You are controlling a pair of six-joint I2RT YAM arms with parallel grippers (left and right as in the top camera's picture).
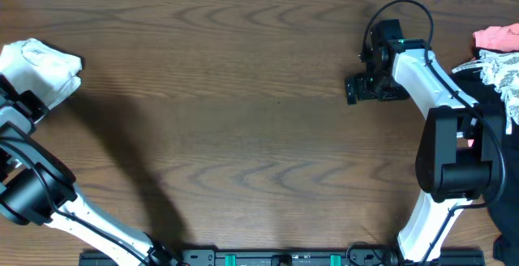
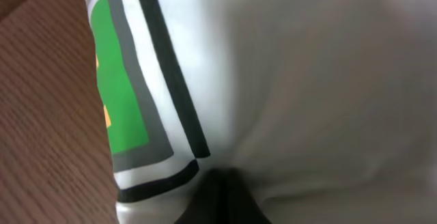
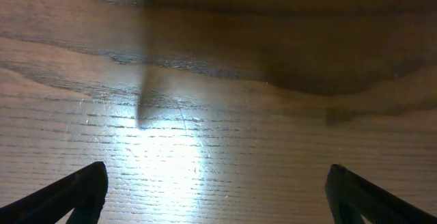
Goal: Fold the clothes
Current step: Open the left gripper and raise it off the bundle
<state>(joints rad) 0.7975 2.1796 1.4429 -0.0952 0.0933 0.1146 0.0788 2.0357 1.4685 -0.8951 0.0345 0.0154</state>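
Observation:
The white T-shirt lies bunched in a folded bundle at the far left edge of the table. In the left wrist view the shirt fills the frame, with its green rectangular print framed in grey and black at the left. My left gripper sits at the bundle's near side; its dark fingers are pressed together into the cloth, which creases around them. My right gripper is open and empty over bare wood at the back right, with its fingertips wide apart.
A heap of other clothes lies at the right edge: a pink piece, a white lacy piece and dark cloth beneath them. The brown wooden table spans the middle. The arm bases stand at the front edge.

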